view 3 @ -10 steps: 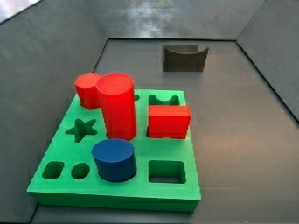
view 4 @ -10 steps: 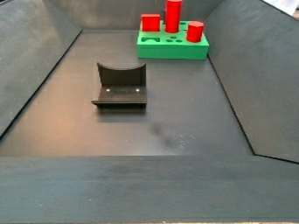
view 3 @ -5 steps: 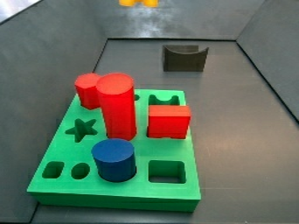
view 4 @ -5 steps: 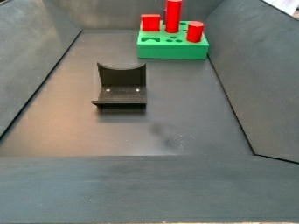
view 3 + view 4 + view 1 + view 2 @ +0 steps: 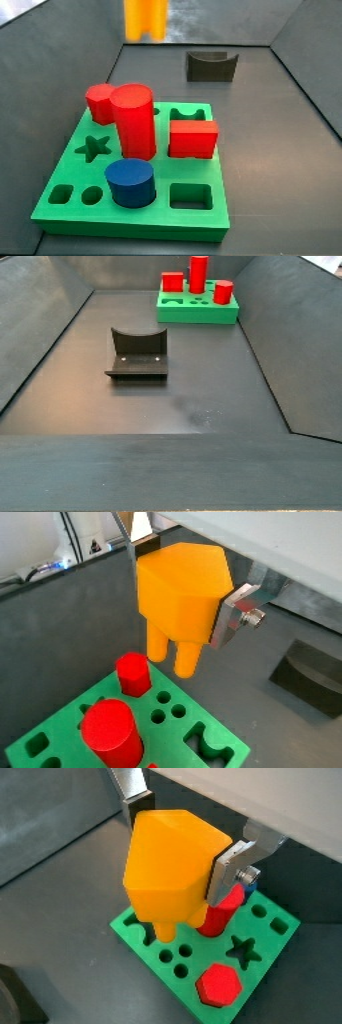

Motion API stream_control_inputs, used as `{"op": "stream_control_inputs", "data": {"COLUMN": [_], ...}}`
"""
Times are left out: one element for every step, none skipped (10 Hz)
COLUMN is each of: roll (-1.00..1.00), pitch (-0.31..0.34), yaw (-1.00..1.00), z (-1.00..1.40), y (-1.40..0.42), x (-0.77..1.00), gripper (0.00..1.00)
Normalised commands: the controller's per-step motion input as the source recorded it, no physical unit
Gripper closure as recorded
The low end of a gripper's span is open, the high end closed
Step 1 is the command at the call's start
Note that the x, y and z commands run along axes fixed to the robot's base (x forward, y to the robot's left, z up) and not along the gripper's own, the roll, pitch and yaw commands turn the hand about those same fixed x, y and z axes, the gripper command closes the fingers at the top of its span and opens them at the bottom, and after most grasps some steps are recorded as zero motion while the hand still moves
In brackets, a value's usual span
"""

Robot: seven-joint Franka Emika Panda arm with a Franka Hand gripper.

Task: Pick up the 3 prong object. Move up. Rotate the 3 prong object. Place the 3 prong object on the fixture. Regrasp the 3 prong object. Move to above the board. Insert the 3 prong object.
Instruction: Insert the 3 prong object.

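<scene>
Above the large flat bright green board with its shaped cut-out holes, the tool is clamped on the small yellow-orange plastic 2 prong object, whose prongs point down toward the board in both wrist views. In a side view the same orange piece hangs at the top edge of the frame. The dark grey-black notched fixture stands well apart from the board on the grey floor.
</scene>
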Motion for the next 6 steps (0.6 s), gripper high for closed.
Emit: {"op": "stream_control_inputs", "data": {"roll": [0.23,0.25,0.2,0.0,-0.07,-0.05], "pitch": [-0.17,-0.159,-0.22,-0.307,-0.37,-0.339], "yaw": [0.28,0.22,0.67,0.87,0.91,0.85], "z": [-0.77,-0.75,-0.63,-0.45,-0.31,-0.39], "y": [-0.01,-0.04,0.0,0.0,-0.01,-0.1], "x": [-0.27,-0.17,-0.08,-0.02,0.0,0.0], "gripper": [1.0,1.0,1.0,1.0,1.0,1.0]}}
